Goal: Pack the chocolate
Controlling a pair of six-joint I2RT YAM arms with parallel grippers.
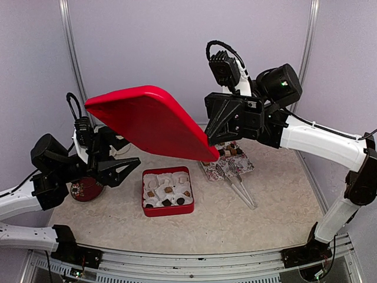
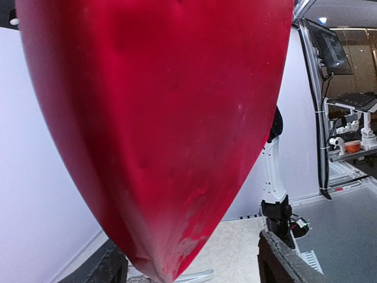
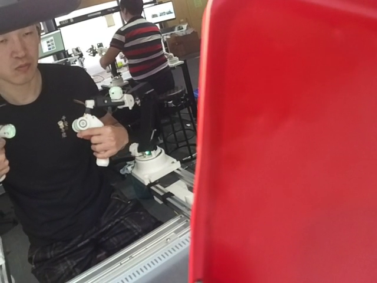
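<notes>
Half filling both wrist views, the red lid (image 1: 147, 121) hides fingertips of right gripper (image 1: 211, 150).

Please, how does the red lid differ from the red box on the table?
The lid is up in the air and tilted, while the box lies flat on the table. The lid shows one plain, smooth face, but the box is open and holds white paper cups with chocolate pieces. Both are bright red with rounded corners.
</notes>
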